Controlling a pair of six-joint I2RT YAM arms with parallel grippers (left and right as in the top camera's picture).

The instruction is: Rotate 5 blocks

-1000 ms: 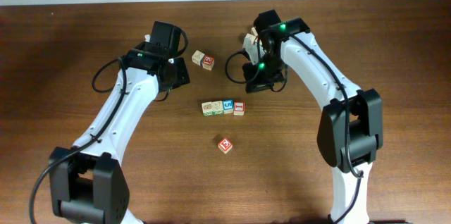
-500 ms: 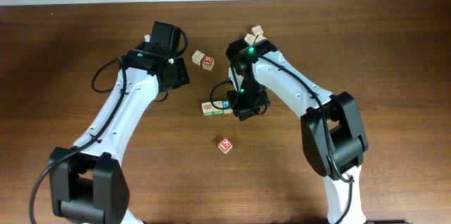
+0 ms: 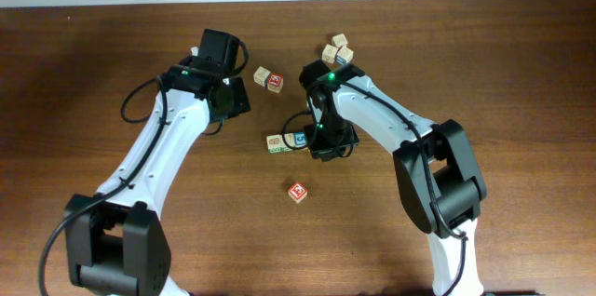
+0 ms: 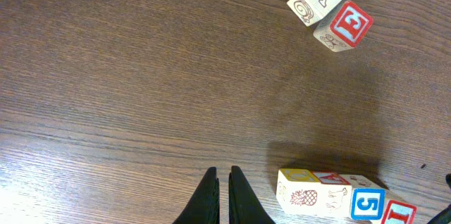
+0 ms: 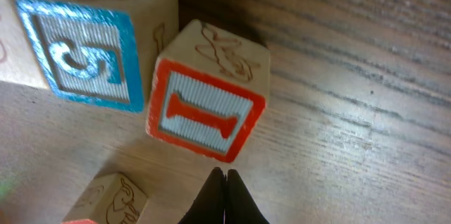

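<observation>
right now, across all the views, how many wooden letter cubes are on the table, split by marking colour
red-marked pale wooden cubes: 3
blue-marked pale wooden cubes: 2
green-marked pale wooden cubes: 2
plain pale wooden cubes: 3
total: 10

The block row [image 3: 279, 142] lies between the cube pair [image 3: 268, 78] and lone cube [image 3: 297, 191].
</observation>
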